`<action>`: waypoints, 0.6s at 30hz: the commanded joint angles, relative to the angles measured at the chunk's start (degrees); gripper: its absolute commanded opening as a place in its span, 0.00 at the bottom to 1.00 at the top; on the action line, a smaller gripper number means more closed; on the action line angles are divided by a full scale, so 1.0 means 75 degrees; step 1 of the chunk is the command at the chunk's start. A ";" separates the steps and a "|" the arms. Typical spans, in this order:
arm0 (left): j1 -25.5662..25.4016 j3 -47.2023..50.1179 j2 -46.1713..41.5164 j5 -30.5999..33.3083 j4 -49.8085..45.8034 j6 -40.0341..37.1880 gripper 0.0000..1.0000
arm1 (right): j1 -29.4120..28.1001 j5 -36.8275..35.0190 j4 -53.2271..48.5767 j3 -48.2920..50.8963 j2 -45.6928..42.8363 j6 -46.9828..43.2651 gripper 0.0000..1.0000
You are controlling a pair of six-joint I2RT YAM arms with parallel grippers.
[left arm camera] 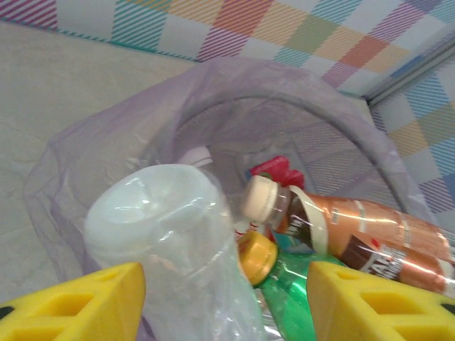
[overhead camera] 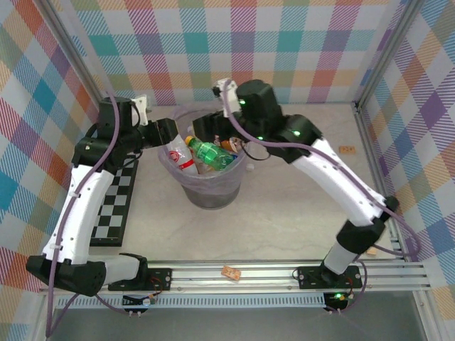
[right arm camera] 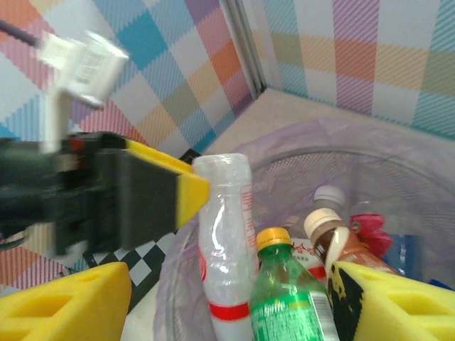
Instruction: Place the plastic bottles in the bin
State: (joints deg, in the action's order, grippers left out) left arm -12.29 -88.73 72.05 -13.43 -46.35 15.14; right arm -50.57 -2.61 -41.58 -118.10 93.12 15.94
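Left gripper jaws apart, clear bottle between them, base-up in bin. Right gripper spread wide over bin, green bottle below it.

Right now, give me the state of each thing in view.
Bin: upright, lined, holding bottles.
Clear bottle: base up in the bin.
Green bottle: capped, in the bin.
Brown bottle: capped, in the bin.
Left gripper: open, astride the clear bottle.
Right gripper: open, empty.
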 commanded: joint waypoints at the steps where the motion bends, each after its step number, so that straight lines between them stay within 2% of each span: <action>1: -0.0060 -0.0163 0.0152 0.0388 0.0307 -0.0140 0.60 | 0.0229 -0.0091 -0.0134 0.0699 -0.0700 -0.0382 0.73; 10: -0.0546 -0.0176 0.0789 0.0601 0.0413 -0.0162 0.55 | 0.1392 0.0379 -0.0012 0.2419 -0.1825 -0.0031 0.72; 18: -0.0795 0.0190 0.1010 0.0827 0.0567 -0.0038 0.50 | 0.1574 0.0769 -0.0038 0.2649 -0.1462 -0.0197 0.71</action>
State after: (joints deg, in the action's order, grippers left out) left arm -17.80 -88.47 79.46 -8.27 -43.27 15.03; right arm -38.59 0.71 -42.24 -97.58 80.93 15.49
